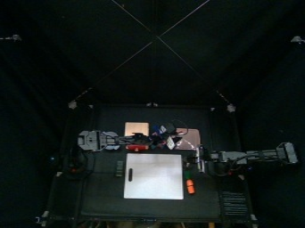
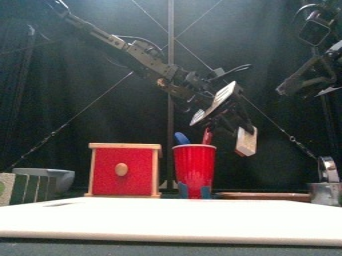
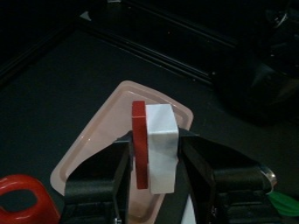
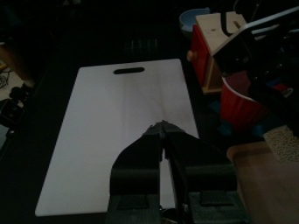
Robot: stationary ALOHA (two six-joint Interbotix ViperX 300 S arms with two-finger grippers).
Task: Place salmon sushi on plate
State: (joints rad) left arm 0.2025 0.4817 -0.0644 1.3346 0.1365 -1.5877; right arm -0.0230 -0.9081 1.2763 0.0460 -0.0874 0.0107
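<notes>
The salmon sushi [image 3: 156,150], an orange-red slab on a white rice block, stands on edge between the jaws of my left gripper [image 3: 159,156], which is shut on it. It hangs over the pink plate [image 3: 108,127], apart from it. From above, the left gripper [image 1: 161,134] sits at the back of the table, next to the plate [image 1: 137,126]. From the front, the left arm slants down from the upper left to its gripper [image 2: 227,118], above the red cup. The right gripper [image 4: 166,140] rests over the white board, jaws pressed together and holding nothing.
A white cutting board [image 1: 155,175] fills the table's front middle, with a small orange item [image 1: 188,186] at its right edge. Behind it stand a red cup [image 2: 194,168] holding a blue thing and a red box [image 2: 123,168]. A grey-blue bowl [image 2: 40,183] sits far left.
</notes>
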